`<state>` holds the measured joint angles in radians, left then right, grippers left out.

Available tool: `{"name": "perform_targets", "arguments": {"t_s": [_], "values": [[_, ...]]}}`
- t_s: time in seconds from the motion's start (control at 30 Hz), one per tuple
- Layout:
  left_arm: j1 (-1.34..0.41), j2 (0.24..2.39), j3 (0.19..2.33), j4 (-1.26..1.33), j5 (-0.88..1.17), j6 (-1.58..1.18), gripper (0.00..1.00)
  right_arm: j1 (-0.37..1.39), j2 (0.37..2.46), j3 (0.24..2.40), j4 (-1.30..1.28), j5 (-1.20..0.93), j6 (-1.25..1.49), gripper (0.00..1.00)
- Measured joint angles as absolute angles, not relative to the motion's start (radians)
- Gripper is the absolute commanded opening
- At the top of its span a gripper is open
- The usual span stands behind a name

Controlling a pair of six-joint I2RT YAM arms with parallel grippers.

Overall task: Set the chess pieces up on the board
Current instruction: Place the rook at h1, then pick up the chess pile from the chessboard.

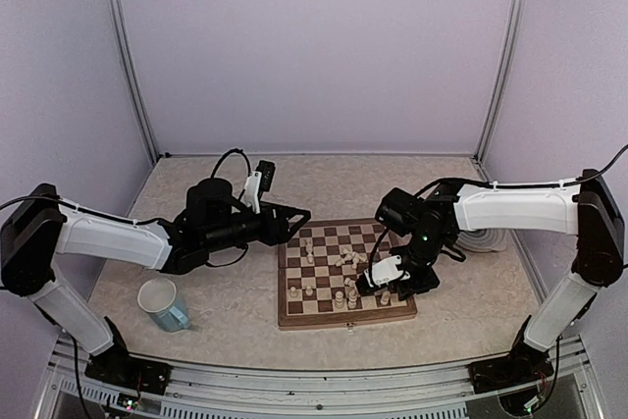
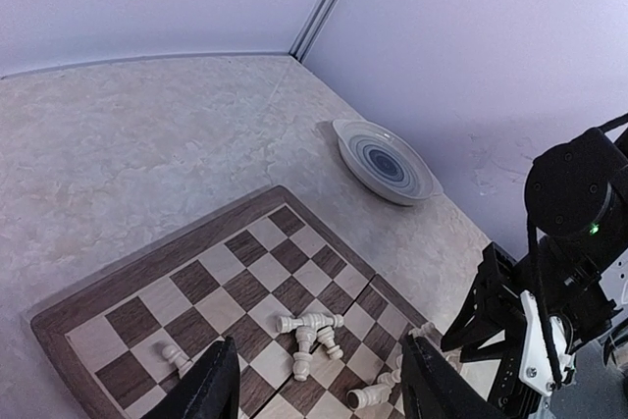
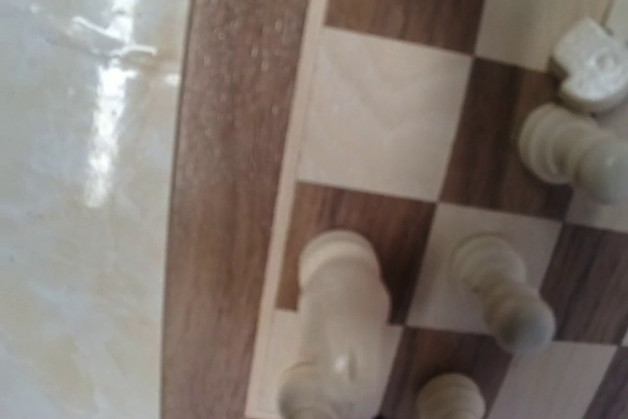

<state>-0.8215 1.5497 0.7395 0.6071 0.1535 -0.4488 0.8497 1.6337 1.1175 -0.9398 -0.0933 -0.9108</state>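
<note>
Remote view, chess set-up: I am looking at the board (image 1: 324,319) lying flat on the worktop (image 1: 226,272) between the two arms. The chess pieces (image 1: 348,260) are all sitting on it. Several are standing along the near rows, while a cluster is lying tipped over around the middle.

The left end effector (image 1: 294,215) is hovering at the board's far left corner. My left wrist camera is showing its fingers (image 2: 211,385) spread apart with nothing between them, pointing nearly level out across the board.

The right end effector (image 1: 373,287) is hanging low over the near right part of the board, among the standing pieces. It is partly open. Its wrist camera is giving me only a blurred close-up of cream pieces (image 3: 339,311) on squares beside the border (image 3: 235,144).

A pale blue cup (image 1: 164,303) is standing on the worktop left of the board, and a ringed plate (image 2: 385,160) is resting on the worktop off the board's right side.
</note>
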Motion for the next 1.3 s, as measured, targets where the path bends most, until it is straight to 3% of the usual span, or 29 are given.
{"name": "perform_targets", "arguments": {"t_s": [0.4,0.63,0.97,1.3], "values": [[-0.822,1.558,0.739,0.613,0.162,-0.453,0.56,0.851,1.634,1.139,-0.948,-0.121,-0.904,0.25],[-0.822,1.557,0.74,0.589,0.148,-0.449,0.56,0.835,1.633,1.302,-0.981,-0.214,-0.893,0.28],[-0.838,1.549,0.815,0.347,-0.019,-0.442,0.55,0.701,1.706,1.4,-0.748,-0.294,-0.766,0.3],[-0.815,1.515,0.825,0.189,-0.158,-0.524,0.55,0.751,1.945,1.559,-0.599,-0.332,-0.527,0.44]]}}
